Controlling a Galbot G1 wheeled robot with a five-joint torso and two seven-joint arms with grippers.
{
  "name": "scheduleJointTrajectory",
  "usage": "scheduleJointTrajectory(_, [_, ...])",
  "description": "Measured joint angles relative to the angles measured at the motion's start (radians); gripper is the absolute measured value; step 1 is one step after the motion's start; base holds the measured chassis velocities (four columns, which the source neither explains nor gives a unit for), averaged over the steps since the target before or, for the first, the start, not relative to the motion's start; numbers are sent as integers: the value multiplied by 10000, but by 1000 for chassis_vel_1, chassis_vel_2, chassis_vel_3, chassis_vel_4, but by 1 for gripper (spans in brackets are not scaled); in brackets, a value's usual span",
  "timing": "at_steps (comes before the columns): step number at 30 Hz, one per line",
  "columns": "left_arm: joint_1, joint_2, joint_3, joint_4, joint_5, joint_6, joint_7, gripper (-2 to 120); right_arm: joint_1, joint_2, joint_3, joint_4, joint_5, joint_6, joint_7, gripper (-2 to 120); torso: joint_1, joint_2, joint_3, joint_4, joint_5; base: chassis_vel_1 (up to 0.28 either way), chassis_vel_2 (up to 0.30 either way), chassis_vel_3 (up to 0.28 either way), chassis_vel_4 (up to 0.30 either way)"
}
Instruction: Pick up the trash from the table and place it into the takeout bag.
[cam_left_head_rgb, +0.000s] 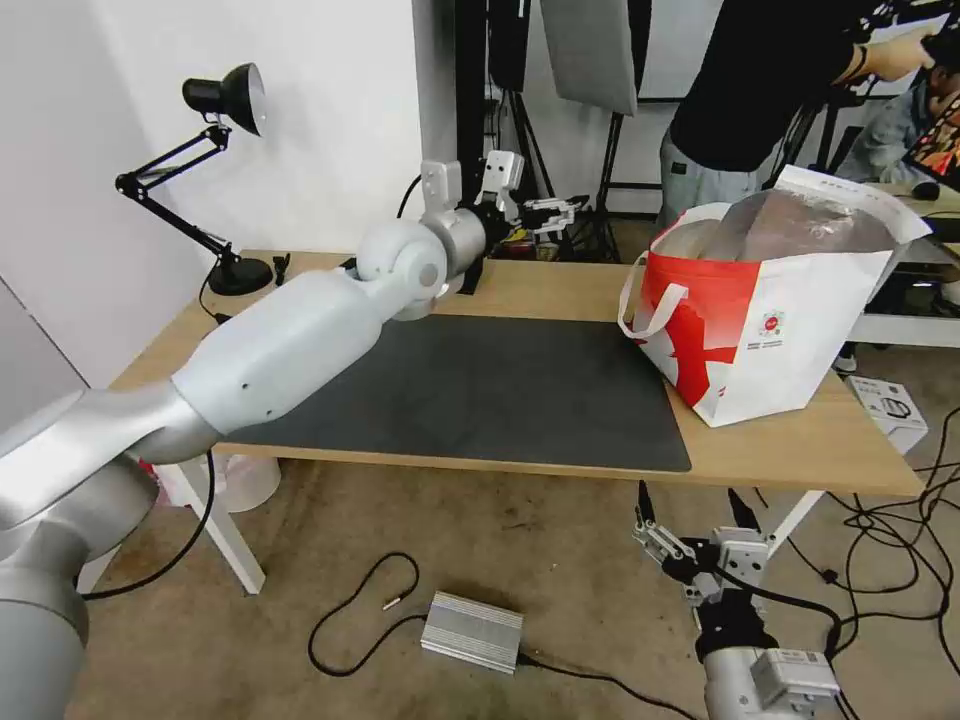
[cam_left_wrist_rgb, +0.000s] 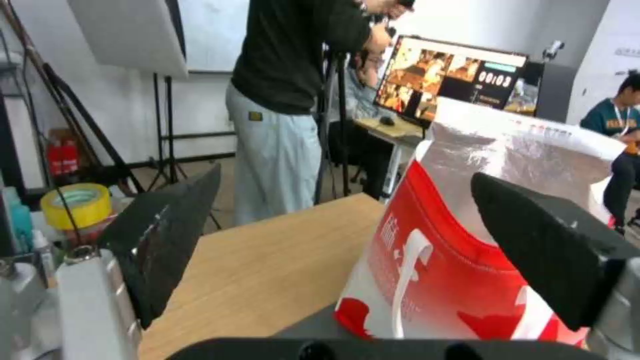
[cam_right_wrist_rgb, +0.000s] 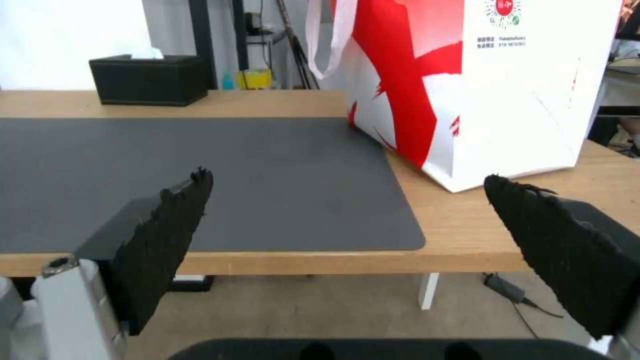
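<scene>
The takeout bag (cam_left_head_rgb: 770, 330), red and white with a foil lining, stands open on the right end of the table (cam_left_head_rgb: 560, 285). My left arm reaches over the dark mat (cam_left_head_rgb: 480, 390) to the table's back edge. There my left gripper (cam_left_head_rgb: 548, 210) is open and holds nothing, level with the bag's rim (cam_left_wrist_rgb: 460, 250). My right gripper (cam_left_head_rgb: 690, 510) is just above table height by the front edge, open and empty, facing the bag's side (cam_right_wrist_rgb: 480, 85). The trash is out of view.
A black desk lamp (cam_left_head_rgb: 225, 100) stands at the back left corner. A black tissue box (cam_right_wrist_rgb: 150, 79) sits at the back edge. A person (cam_left_head_rgb: 740, 100) stands behind the table. A silver box (cam_left_head_rgb: 470, 630) and cables lie on the floor.
</scene>
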Motion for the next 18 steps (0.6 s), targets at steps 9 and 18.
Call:
scheduleJointTrajectory(9, [1269,723,-841,-1062,659,-391,-295,100,-1,0,-1,0,0,0,0,100,0,0,0,0,-1,0,0,0,0])
scheduleJointTrajectory(18, [3529,1427,-2509,-2627,2014,-883,-488,100,0,-1,0,0,0,0,0,100,-1,0,0,0,-1,0,0,0,0])
